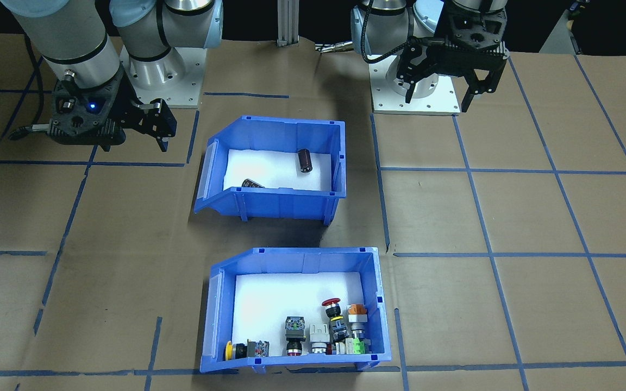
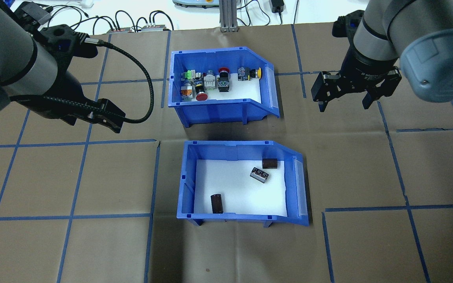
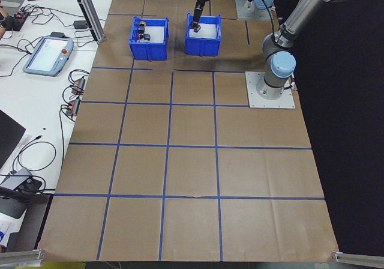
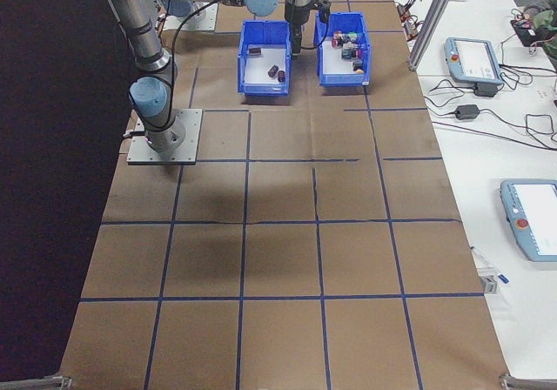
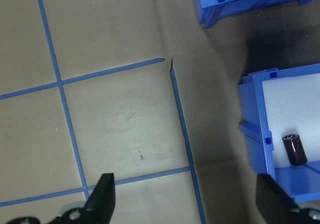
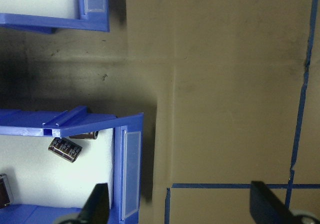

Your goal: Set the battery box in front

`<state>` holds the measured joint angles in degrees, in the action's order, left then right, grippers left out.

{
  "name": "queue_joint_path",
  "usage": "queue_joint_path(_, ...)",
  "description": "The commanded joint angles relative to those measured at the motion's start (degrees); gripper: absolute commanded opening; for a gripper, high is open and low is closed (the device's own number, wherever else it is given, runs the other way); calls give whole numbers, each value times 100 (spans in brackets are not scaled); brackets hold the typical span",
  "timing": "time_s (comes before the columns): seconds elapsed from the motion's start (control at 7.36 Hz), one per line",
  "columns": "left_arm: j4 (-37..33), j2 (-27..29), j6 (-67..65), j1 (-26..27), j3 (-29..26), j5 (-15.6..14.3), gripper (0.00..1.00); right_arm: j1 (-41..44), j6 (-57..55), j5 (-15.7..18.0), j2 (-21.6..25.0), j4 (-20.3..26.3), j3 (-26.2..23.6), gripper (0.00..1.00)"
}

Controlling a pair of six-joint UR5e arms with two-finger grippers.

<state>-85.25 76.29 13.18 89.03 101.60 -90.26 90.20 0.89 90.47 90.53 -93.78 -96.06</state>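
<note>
Read left to right across the overhead view, the left gripper (image 2: pixel 110 118) hung over bare bench towards the left edge, its fingers spread and holding nothing. The battery box (image 2: pixel 242 182) sat mid-bench, on the robot's side of the switch bin (image 2: pixel 220 88), with a strip of brown covering between the two. The right gripper (image 2: pixel 344 98) hovered off the switch bin's open end, also spread and empty.

The coming move turned on this: the battery box lay to the right of the left gripper and nearer the robot than the right gripper, its long axis running across the bench and its open, sloped front facing the robot's right. Its closed end wall faced the left gripper, which looked about as close to that wall as the right gripper was to the box's far right corner.

The box was blue plastic with a white foam floor. Three dark cylinders lay loose on it: one cell (image 2: pixel 217 203) near the wall on the robot's side, two others (image 2: pixel 260 174) (image 2: pixel 269 163) towards the open front.
</note>
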Motion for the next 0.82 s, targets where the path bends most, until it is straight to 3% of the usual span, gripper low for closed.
queue_joint_path(0.0,0,0,0,0,0,9,99,6,-2,24,9,-43,0,100)
queue_joint_path(0.68,96,-9,-105,0,70,9,99,50,25,32,18,141,44,100)
